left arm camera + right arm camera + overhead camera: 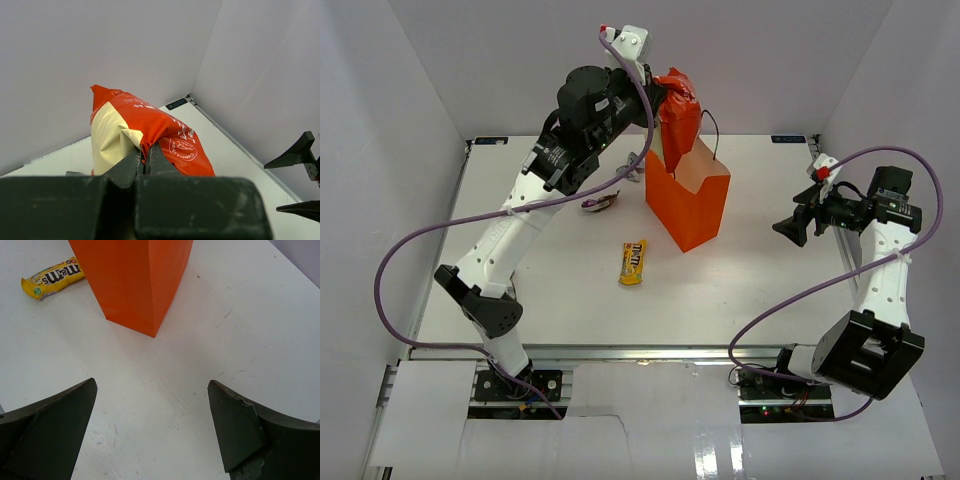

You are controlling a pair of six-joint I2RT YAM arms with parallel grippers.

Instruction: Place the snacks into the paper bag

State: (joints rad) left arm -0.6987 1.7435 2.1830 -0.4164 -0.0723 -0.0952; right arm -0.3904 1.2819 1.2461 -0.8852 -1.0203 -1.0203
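Chip bag (678, 110): glossy red-orange film with white print and a pale cream panel, creased and puffed. It hangs tilted in the air over the far-left corner of the paper bag's open top. Whether its lower end is inside the mouth cannot be told.
Left end effector (145, 156): jaws pinched narrow on a fold of the chip bag film, holding it aloft.
Paper bag (692, 200): bright orange matte paper, upright, box-shaped with sharp creased corners, a pale inside and a thin black loop handle at the rim. It stands mid-counter.
Right end effector (152, 400): spread wide and holding nothing. Its dark wedge-shaped fingers hover above the counter, aimed at a lower corner of the paper bag and well apart from it.
Candy packet (634, 262): small, flat, yellow, shiny film. It lies on the counter just in front of the paper bag, not touching it.
Wrapper (600, 203): tiny, crinkled, purple-pink. It lies on the counter left of the paper bag, under the left arm.
Counter (560, 290): white, flat, lightly scuffed.
Cable (400, 250): a purple loop along each arm. The left one crosses above the wrapper.
Walls (410, 90): plain white panels on three sides.
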